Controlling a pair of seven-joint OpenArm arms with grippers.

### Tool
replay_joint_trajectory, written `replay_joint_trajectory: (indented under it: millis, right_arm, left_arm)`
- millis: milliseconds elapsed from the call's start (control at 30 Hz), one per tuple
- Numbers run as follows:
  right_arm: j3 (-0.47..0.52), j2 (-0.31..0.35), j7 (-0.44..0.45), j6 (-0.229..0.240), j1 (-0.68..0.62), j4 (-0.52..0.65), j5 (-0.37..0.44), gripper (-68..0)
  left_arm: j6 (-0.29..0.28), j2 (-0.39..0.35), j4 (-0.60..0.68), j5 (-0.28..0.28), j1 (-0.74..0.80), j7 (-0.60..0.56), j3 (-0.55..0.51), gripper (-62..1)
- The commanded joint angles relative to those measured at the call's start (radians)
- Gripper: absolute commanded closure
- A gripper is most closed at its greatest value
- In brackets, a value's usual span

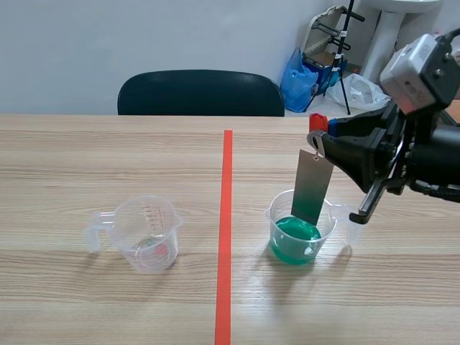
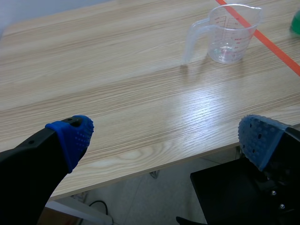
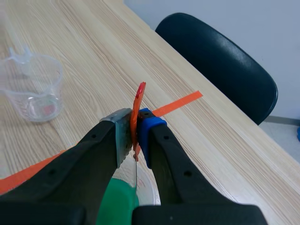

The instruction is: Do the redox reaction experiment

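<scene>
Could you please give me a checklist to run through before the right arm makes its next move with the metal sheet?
1. Grip: the right gripper is shut on the orange-red clip, from which the thin grey metal sheet hangs: ok.
2. Sheet's lower end is down inside the clear plastic cup, at the green liquid: ok.
3. How deep the sheet sits in the liquid: cannot tell.
4. The cup with liquid stands upright on the table: ok.
5. The second clear measuring cup is upright and well apart from the first: ok.
6. The left gripper is open, beyond the table edge, away from both cups: ok.
</scene>
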Motion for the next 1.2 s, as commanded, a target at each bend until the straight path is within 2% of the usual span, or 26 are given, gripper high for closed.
replay_joint_trajectory:
  millis: [0, 233, 567, 933, 1167]
  right_arm:
    - [0.026, 0.006, 0.005, 0.001, -0.016, 0.046, 0.014, -0.6]
    - [0.101, 0.006, -0.018, 0.016, -0.081, 0.171, 0.019, -0.6]
    - [0.144, 0.008, -0.193, 0.019, -0.09, 0.291, 0.187, -0.6]
    - [0.179, 0.008, -0.341, 0.019, -0.089, 0.416, 0.321, -0.6]
    - [0.198, 0.008, -0.399, 0.019, -0.089, 0.444, 0.371, -0.6]
  left_arm:
    - [-0.002, 0.001, 0.01, -0.007, 0.001, -0.018, -0.006, -62.3]
    - [-0.003, -0.001, 0.01, -0.007, 0.001, -0.018, -0.006, -62.3]
    - [-0.003, -0.001, 0.01, -0.007, 0.001, -0.018, -0.006, -62.3]
    - [-0.003, -0.001, 0.01, -0.007, 0.001, -0.018, -0.006, -62.3]
    - [-0.003, -0.001, 0.01, -0.007, 0.001, -0.018, -0.006, -62.3]
